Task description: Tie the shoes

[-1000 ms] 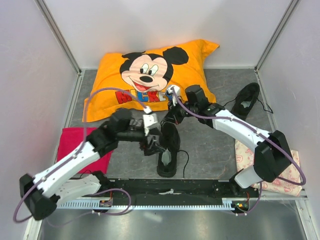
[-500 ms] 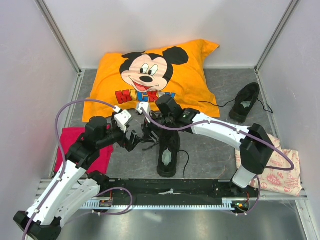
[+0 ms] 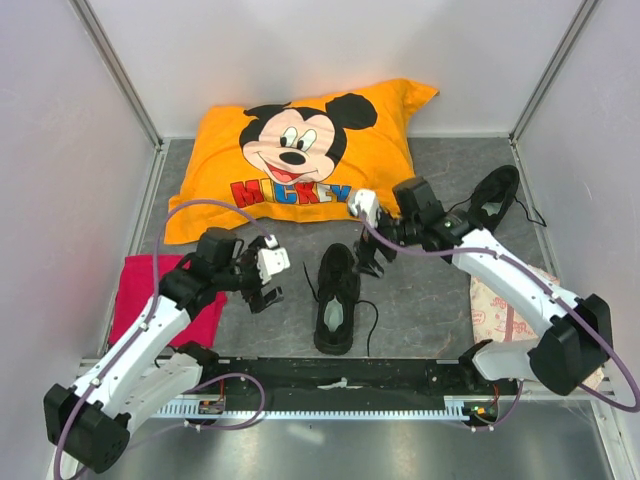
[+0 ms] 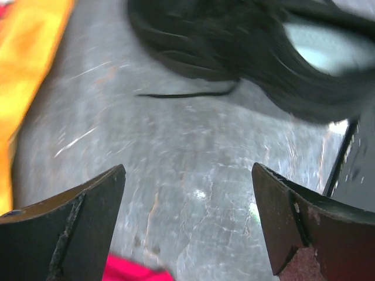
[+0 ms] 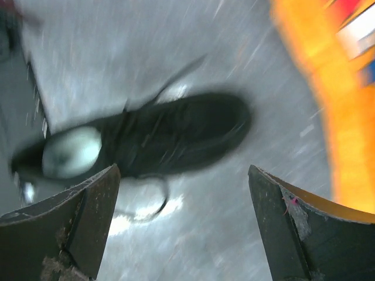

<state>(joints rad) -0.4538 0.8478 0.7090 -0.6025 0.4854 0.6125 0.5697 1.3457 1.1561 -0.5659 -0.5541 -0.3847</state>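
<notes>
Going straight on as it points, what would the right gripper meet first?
Most likely the middle shoe, dead ahead of the open right gripper in its wrist view; blur leaves depth unclear.

The middle shoe (image 3: pixel 340 275) is all black with a pale grey inside. The far shoe (image 3: pixel 492 203) is black too. The pillow (image 3: pixel 385 150) is orange, with a black-eared mouse face and red, blue and yellow letters. The cloth (image 3: pixel 135 285) on the left is pinkish red. The worktop (image 3: pixel 420 290) is speckled grey.
</notes>
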